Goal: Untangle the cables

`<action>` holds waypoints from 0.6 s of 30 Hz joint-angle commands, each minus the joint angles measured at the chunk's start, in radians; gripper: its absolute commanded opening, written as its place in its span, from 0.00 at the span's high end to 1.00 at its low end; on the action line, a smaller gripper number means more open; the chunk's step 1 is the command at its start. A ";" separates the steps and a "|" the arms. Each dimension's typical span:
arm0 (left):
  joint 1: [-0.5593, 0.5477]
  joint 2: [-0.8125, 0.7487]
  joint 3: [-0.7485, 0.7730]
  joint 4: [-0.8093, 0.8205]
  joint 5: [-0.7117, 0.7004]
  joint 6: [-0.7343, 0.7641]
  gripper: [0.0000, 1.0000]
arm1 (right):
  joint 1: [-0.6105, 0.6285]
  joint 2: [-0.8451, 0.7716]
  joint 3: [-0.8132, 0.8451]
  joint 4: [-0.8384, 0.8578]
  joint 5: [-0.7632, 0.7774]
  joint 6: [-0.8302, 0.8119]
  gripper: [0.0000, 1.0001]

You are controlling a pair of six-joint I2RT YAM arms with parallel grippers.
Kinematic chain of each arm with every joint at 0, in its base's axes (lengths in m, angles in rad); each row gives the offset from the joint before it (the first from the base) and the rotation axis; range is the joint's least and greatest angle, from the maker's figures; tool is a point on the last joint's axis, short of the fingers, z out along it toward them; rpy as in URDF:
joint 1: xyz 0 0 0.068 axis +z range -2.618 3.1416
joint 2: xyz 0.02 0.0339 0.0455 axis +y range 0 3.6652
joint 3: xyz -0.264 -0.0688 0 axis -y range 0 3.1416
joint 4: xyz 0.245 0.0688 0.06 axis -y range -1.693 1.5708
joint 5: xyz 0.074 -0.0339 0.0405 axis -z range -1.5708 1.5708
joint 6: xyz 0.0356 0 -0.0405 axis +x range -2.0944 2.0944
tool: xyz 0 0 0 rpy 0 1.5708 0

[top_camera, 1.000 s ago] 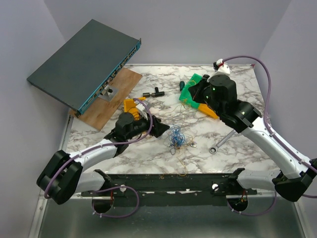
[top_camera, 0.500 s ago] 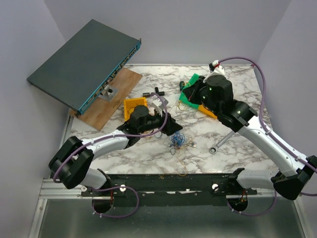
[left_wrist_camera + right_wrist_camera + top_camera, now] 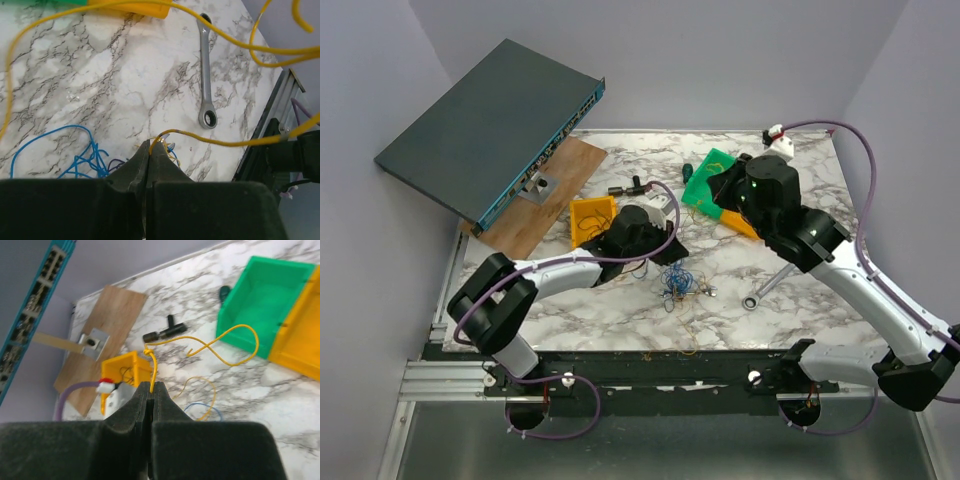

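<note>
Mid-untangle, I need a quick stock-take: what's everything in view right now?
cables: one bunch, blue, yellow, dark, mid-table
wrench: one, silver, right of bunch
yellow bin: one, left of centre
green bin: one, far side
orange bin: one, against green bin
black fitting: one, far centre
network switch: one, dark grey, tilted, far left
wooden board: one, brown, under switch
left claw: black, shut on yellow cable strand
right claw: black, shut on yellow cable strand

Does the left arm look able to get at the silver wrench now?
Probably not at once: bare marble tabletop lies between the left hand and the wrench, but that hand is shut on a yellow cable, which it must release first.
</note>
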 commanded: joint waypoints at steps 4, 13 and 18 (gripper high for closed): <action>0.029 -0.272 -0.199 -0.040 -0.147 -0.040 1.00 | -0.006 -0.062 0.006 -0.204 0.496 -0.045 0.99; 0.179 -0.477 -0.401 -0.188 -0.215 -0.182 1.00 | -0.059 -0.101 -0.022 -0.350 0.754 -0.066 0.99; 0.264 -0.514 -0.475 -0.204 -0.222 -0.206 1.00 | -0.098 -0.173 -0.008 -0.382 0.872 -0.069 0.99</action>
